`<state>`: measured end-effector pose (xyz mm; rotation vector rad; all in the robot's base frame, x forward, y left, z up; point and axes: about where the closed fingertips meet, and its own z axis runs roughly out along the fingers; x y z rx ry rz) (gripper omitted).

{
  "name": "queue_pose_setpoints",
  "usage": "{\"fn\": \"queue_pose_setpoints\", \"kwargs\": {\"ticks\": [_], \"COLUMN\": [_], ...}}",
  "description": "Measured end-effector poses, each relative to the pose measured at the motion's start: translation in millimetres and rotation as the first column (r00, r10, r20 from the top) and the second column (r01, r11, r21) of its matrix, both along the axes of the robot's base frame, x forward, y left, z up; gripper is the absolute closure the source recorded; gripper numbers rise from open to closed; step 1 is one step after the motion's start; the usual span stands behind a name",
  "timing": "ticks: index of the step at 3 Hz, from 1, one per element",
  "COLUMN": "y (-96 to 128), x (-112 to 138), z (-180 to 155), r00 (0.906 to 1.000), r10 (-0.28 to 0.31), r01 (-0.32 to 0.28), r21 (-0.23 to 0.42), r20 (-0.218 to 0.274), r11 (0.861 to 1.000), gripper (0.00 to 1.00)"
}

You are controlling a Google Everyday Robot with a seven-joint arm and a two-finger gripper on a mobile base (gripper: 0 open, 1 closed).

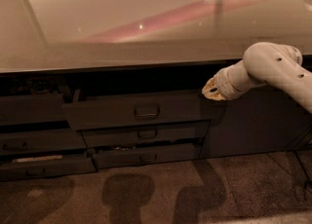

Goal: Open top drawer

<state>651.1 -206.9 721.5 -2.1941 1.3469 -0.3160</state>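
The top drawer [112, 112] is the wide dark grey front under the counter, with a small loop handle [146, 113] at its centre. Its front stands slightly forward of the fronts around it, with a dark gap above. The interior does not show. My gripper [213, 90] is at the end of the pale arm [273, 67], which reaches in from the right. It is at the drawer's upper right corner, right of the handle.
Two slimmer drawer fronts [146, 134] sit below the top drawer, the lowest one [146, 156] slightly ajar. More drawers [34, 141] are on the left, a grey cabinet door [253, 125] on the right. A glossy countertop [146, 28] overhangs above; carpet floor [156, 194] lies below.
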Motion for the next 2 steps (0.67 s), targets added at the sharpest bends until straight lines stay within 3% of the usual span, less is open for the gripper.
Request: {"fn": "queue_pose_setpoints", "kwargs": {"ticks": [1, 2], "y": [-12.3, -12.3], "x": [44.4, 44.4], "z": [-3.1, -3.2], "r00": [0.9985, 0.9985], "r10": [-0.05, -0.05], "r01": [0.049, 0.049], "r21": [-0.055, -0.055], "r20": [-0.02, -0.02], "r11": [0.997, 0.997], "gripper": [1.0, 1.0]}}
